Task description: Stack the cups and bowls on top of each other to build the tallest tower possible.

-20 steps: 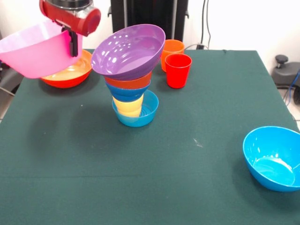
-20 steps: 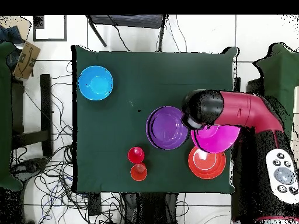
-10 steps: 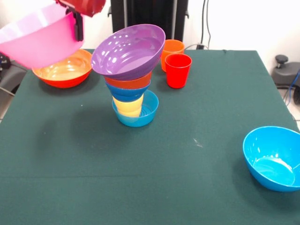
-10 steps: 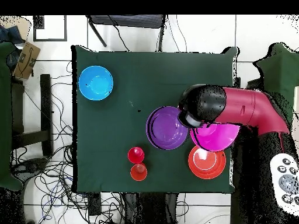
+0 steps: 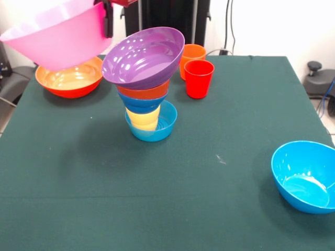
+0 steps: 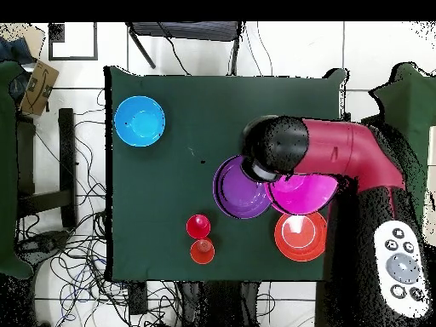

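My hand is clamped on the rim of the large pink bowl, one dark finger showing down the outside of its wall, and I hold the bowl up in the air, tilted, clear of the bench. Just beneath it on the green cloth sits the large orange bowl, partly covered by the pink one in both views. Close beside the pink bowl stands the tower: a small blue bowl at the bottom with the yellow cup in it, then another blue bowl, a small orange bowl, and the medium purple bowl on top, leaning over. From overhead, the pink bowl's edge overlaps the purple bowl's rim. Behind the tower the red cup stands just in front of the orange cup. The bright blue bowl sits well apart, near the bench's corner.
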{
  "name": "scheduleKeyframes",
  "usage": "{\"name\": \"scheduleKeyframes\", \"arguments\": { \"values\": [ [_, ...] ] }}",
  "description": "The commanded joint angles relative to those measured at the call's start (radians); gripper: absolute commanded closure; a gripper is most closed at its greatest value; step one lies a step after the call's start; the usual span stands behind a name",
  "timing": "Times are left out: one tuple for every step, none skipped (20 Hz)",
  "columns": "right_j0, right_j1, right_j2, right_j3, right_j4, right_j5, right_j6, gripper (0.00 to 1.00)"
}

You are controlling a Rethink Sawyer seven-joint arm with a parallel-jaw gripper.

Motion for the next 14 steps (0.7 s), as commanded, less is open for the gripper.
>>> {"name": "scheduleKeyframes", "arguments": {
  "values": [
    [0.053, 0.036, 0.060, -0.017, 0.010, 0.061, -0.064, 1.00],
    [0.056, 0.036, 0.060, -0.017, 0.012, 0.062, -0.062, 1.00],
    [0.064, 0.035, 0.057, -0.012, 0.015, 0.059, -0.054, 1.00],
    [0.072, 0.036, 0.054, -0.014, 0.016, 0.061, -0.046, 1.00],
    [0.077, 0.037, 0.052, -0.015, 0.017, 0.061, -0.042, 1.00],
    [0.084, 0.039, 0.048, -0.017, 0.017, 0.062, -0.035, 1.00],
    [0.089, 0.041, 0.046, -0.018, 0.018, 0.063, -0.032, 1.00],
    [0.092, 0.043, 0.044, -0.019, 0.018, 0.062, -0.029, 1.00],
    [0.096, 0.046, 0.043, -0.022, 0.019, 0.063, -0.029, 1.00],
    [0.101, 0.049, 0.042, -0.025, 0.019, 0.063, -0.028, 1.00],
    [0.109, 0.055, 0.041, -0.030, 0.020, 0.065, -0.022, 1.00],
    [0.117, 0.061, 0.039, -0.035, 0.019, 0.065, -0.016, 1.00],
    [0.121, 0.062, 0.036, -0.035, 0.022, 0.065, -0.010, 1.00],
    [0.128, 0.067, 0.034, -0.040, 0.021, 0.066, -0.005, 1.00]
  ]
}}
